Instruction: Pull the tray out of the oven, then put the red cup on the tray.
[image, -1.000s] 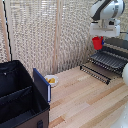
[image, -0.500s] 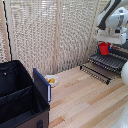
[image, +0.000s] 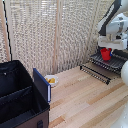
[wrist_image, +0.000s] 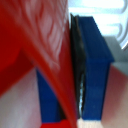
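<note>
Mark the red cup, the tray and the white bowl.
red cup (image: 105, 53), exterior view, middle of its side.
tray (image: 116, 62), exterior view, bare bars beside the cup.
white bowl (image: 51, 80), exterior view, its rim.

Perhaps a lab, robot arm (image: 114, 25), curtain backdrop (image: 55, 35)

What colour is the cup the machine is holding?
Bright red cup, clearest in the exterior view.

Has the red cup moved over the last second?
Yes. In the exterior view the red cup, held by the gripper, has shifted toward that view's right and slightly lower, now over the tray.
</note>
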